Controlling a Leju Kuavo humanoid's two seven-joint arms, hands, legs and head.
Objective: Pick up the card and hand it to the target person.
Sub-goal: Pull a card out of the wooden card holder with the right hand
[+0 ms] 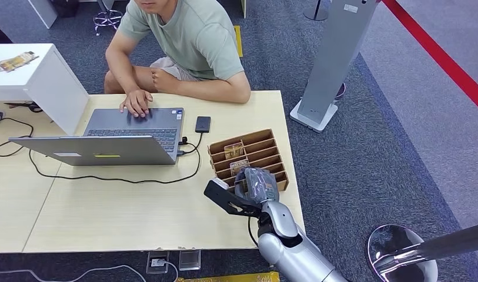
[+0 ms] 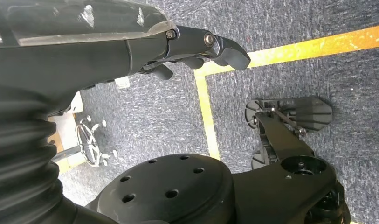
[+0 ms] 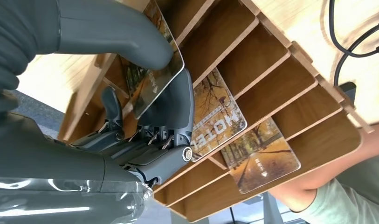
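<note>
Progress: pick is under way, handover not started. Person (image 1: 183, 41) sits at the far side of the table (image 1: 107, 211), one hand on the laptop (image 1: 116, 138) — not reaching out. Wooden card rack (image 1: 251, 157) sits near the table's right edge, with the right hand (image 3: 145, 107) in its slots. Thumb and fingers pinch a card (image 3: 155, 79) that looks partly lifted from its slot, though the hand hides its lower edge, so I can't confirm it's free. Two other cards stand in neighbouring slots. Left hand (image 2: 196, 46) hangs over the floor, fingers curled, holding nothing. Remaining: lift clear, carry, present.

Card — thin, glossy, rounded corners, autumn-tree print.
</note>
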